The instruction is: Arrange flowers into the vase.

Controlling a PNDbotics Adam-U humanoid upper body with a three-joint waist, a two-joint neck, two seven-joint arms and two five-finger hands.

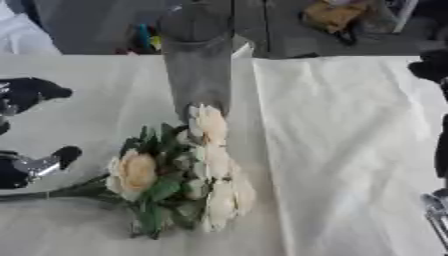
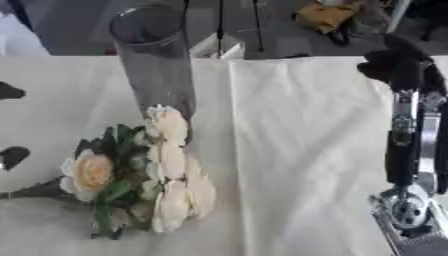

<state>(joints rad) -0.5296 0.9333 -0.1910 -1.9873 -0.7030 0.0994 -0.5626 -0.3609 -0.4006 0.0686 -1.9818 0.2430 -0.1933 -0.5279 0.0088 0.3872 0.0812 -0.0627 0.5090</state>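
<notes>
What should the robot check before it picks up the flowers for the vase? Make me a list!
1. Vase standing upright: ok.
2. Vase mouth open, nothing seen inside: ok.
3. Flowers lying on the table beside the vase base, in the open: ok.
4. Stems point toward the left hand: ok.
5. Left hand has hold of the stems: not yet.
6. Right hand away from the flowers: ok.

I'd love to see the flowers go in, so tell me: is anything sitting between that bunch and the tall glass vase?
Nothing visible blocks the way. The bunch of flowers lies flat on the cloth-covered table, its top bloom right at the foot of the upright vase. The vase's mouth looks open and empty. The left hand is beside the stems.
</notes>
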